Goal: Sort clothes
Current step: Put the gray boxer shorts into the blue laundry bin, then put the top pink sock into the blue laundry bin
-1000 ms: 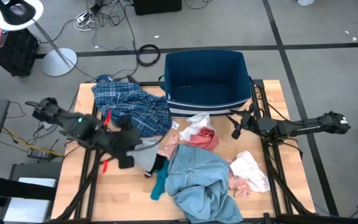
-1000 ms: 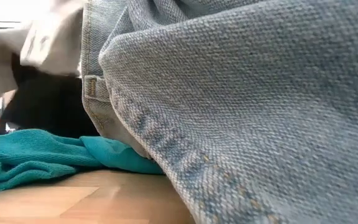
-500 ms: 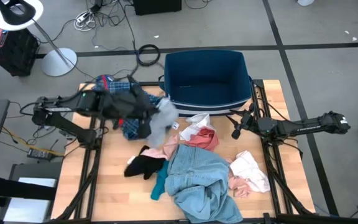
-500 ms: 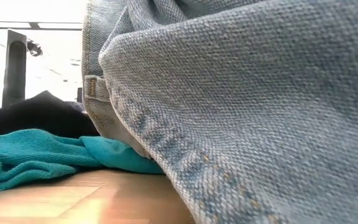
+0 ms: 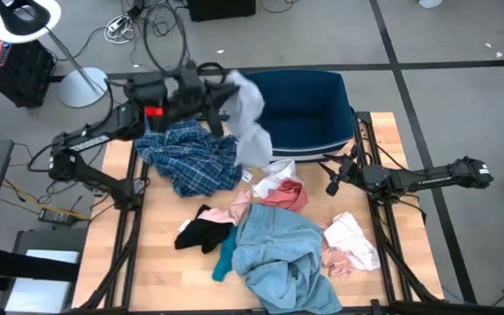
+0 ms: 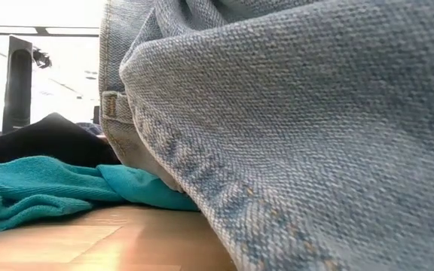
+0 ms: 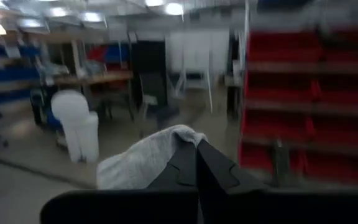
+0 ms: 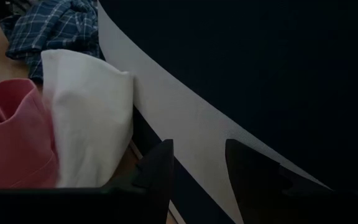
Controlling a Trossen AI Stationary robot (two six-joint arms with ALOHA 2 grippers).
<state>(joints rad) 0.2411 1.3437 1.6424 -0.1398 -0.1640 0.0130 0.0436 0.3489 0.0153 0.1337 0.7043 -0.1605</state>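
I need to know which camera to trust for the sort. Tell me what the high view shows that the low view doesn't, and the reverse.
Only the high view shows the left gripper shut on the grey garment at the dark-blue bin's edge, the plaid shirt, and the right gripper, idle and open beside the bin. Only the low view shows the denim's seam stitching up close. Both show the denim piece, teal sock and black item.

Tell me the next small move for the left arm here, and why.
Probably carry a little farther over the bin and then open. The left gripper is shut on the grey garment, which hangs at the bin's left rim, partly outside it, so releasing now might drop it on the edge.
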